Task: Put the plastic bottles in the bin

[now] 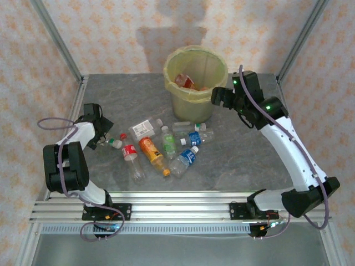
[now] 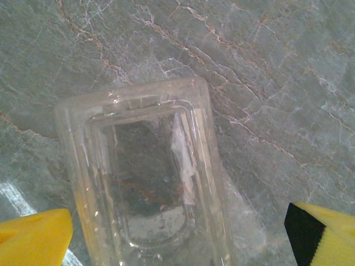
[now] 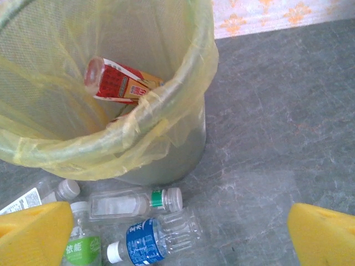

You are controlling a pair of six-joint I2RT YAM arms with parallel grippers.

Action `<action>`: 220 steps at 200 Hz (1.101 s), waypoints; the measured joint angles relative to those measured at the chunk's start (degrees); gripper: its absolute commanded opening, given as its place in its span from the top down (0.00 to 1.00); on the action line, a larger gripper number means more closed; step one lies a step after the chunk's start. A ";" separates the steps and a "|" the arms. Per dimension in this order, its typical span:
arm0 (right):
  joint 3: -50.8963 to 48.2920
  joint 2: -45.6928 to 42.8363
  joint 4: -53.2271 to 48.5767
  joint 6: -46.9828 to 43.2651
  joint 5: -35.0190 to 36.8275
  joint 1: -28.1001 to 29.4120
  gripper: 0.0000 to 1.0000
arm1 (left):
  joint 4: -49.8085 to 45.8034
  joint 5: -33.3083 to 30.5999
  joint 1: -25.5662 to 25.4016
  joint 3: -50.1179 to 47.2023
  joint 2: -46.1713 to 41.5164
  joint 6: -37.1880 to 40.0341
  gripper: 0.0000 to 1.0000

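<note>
Left gripper [image 1: 104,138], near the table's [image 1: 249,160] left edge, has its jaws spread wide and holds nothing; the left wrist view looks straight down on a clear bottle [image 2: 150,183] lying flat on the stone top, between the yellow fingertips [image 2: 33,238] but not pinched. Past it, around the middle of the table, the other bottles [image 1: 161,147] lie loose on their sides, close together. Farther back stands the bin [image 1: 172,83], near the far edge, with a red-labelled bottle [image 3: 119,80] already inside. Right gripper [image 1: 222,97] hangs just beside the bin's rim, equally wide open and empty. The step in hand looks like a pick by the left arm: it needs to drop lower, close across the bottle's narrow width, then lift and carry it over the rim.
</note>
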 measured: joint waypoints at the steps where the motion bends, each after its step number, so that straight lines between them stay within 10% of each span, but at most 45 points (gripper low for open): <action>1: -0.13 -0.02 0.04 0.07 0.02 0.00 0.01 | 0.00 0.00 0.00 0.00 0.07 0.00 0.00; 86: -5.53 -1.97 0.76 2.27 0.20 0.00 0.01 | 2.36 0.96 0.11 3.06 8.50 0.00 0.02; 220: -11.54 -5.90 0.74 5.42 0.63 0.00 0.01 | 2.34 0.94 0.79 7.19 9.92 1.55 0.55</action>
